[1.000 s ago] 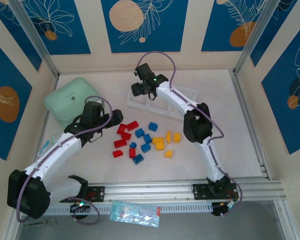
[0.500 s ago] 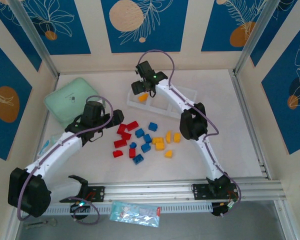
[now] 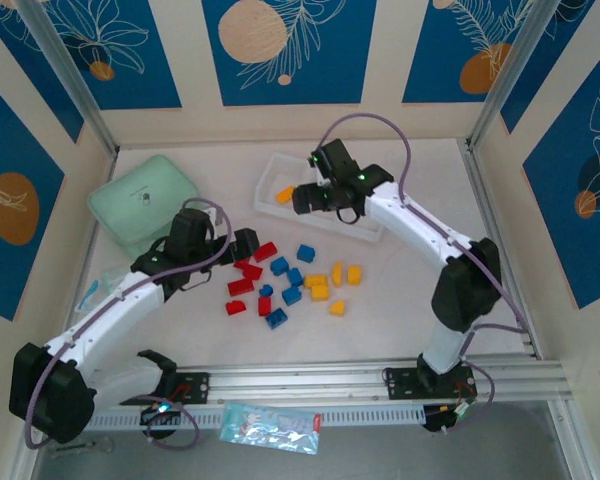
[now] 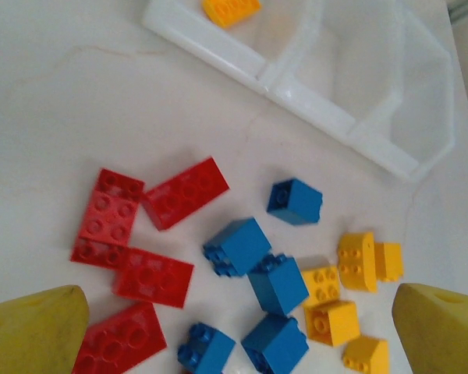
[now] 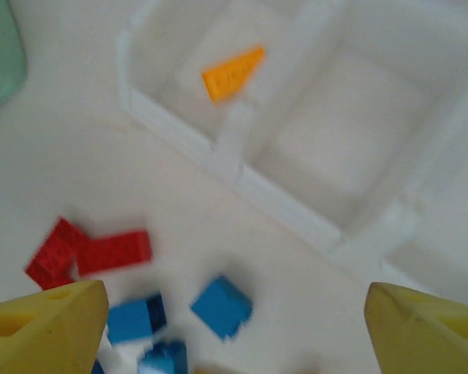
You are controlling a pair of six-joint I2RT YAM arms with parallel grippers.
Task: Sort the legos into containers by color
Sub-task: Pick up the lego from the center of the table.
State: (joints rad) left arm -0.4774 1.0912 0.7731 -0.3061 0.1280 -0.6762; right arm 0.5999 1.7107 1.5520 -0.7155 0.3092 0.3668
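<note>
The right gripper (image 3: pixel 305 197) is seen from above beside the long translucent white plastic tray (image 3: pixel 270 168), the left gripper (image 3: pixel 242 243) by red plastic bricks (image 3: pixel 252 268). Left wrist: jaws spread, empty. Right wrist: jaws spread, empty; the small orange plastic brick (image 5: pixel 232 72) is laid in the end compartment (image 5: pixel 183 51), long axis diagonal, pointing up-right.

The tray (image 3: pixel 268 178) lies on the table (image 3: pixel 410 290) at far centre. One lego (image 3: pixel 285 194) rests in its leftmost compartment (the end closest to the case (image 3: pixel 140 205)). The other legos (image 3: pixel 292 276) lie loose on the table in one group, just near of the tray, at mid-table. The case sits far left, well apart from the tray. The packet (image 3: pixel 270 428) lies near of the rail (image 3: pixel 380 378), between the arm bases
</note>
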